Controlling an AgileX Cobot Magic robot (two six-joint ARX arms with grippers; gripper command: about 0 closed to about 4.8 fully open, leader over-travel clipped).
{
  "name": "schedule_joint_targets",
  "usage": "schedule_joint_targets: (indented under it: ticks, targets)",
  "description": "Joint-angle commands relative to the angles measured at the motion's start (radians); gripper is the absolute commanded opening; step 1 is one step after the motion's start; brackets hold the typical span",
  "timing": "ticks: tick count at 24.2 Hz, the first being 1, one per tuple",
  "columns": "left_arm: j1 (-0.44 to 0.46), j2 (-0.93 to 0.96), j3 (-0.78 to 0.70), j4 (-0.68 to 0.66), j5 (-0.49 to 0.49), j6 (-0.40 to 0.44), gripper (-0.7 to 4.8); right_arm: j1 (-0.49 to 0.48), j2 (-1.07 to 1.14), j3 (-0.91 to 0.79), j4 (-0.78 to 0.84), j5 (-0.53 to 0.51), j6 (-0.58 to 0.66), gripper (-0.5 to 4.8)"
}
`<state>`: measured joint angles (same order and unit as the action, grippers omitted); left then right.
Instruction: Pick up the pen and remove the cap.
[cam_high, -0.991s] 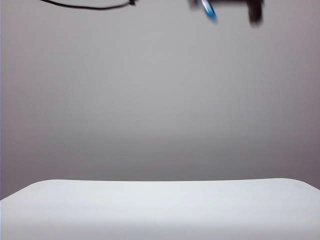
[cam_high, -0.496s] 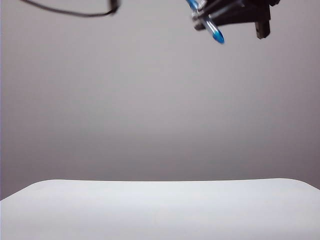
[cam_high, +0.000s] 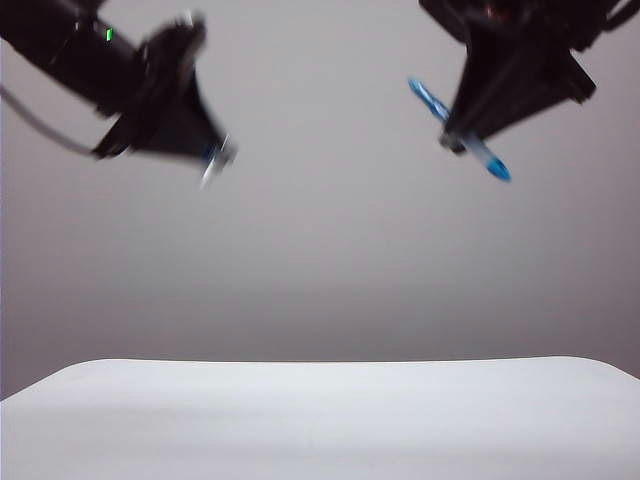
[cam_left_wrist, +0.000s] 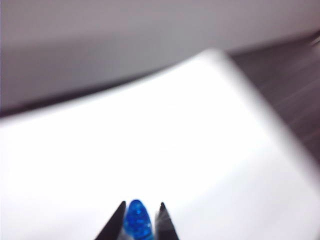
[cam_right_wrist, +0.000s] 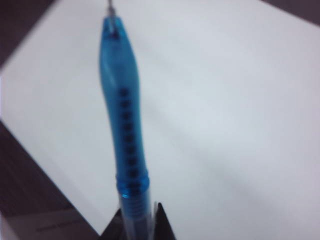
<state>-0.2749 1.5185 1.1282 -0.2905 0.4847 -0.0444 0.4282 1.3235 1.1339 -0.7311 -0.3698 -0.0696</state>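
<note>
Cap (cam_left_wrist: 137, 219) clamped in left fingers (cam_high: 213, 160), newly in view at 10 o'clock, well apart from pen (cam_high: 462, 132) clamped in right fingers (cam_high: 458, 138), lowered at 2 o'clock above bench (cam_high: 320, 420): separation done.

- No text, label, brand, number or sign can be read in any view.
- The pen (cam_right_wrist: 125, 120) shows only a row of dark dots along its blue front section, no lettering.
- A pale strip at the edge of the right wrist view (cam_right_wrist: 50, 227) carries a faint dark smear that may be print; it is too blurred to read.
- The left arm (cam_high: 108, 35) bears a small green light, not a character.
</note>
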Motion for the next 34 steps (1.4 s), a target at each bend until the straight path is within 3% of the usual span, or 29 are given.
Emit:
schedule_joint_targets:
  ticks: [1,4,9,15,23,32,34]
  targets:
    - [-0.027,-0.004,0.003,-0.174,-0.246,0.124,-0.05,0.001,0.050,0.002,-0.006,0.084,0.015,-0.06]
    - [-0.039,0.000,0.003,-0.251,-0.330,0.134,-0.05,-0.001,0.117,0.003,-0.002,0.123,0.014,-0.06]
    - [-0.039,0.081,0.003,-0.375,-0.324,0.135,0.07,-0.001,0.294,0.003,0.035,0.183,0.013,-0.06]
    - [-0.042,0.228,0.003,-0.435,-0.323,0.115,0.25,-0.002,0.417,0.003,0.074,0.255,-0.010,-0.06]
    - [-0.101,0.394,0.003,-0.374,-0.320,0.115,0.25,-0.022,0.514,0.003,0.092,0.267,-0.022,-0.06]
    - [-0.188,0.445,0.003,-0.266,-0.464,0.095,0.26,-0.041,0.576,-0.003,0.142,0.289,-0.039,-0.06]
    - [-0.191,0.444,0.003,-0.259,-0.459,0.097,0.62,-0.049,0.605,-0.003,0.143,0.286,-0.039,-0.05]
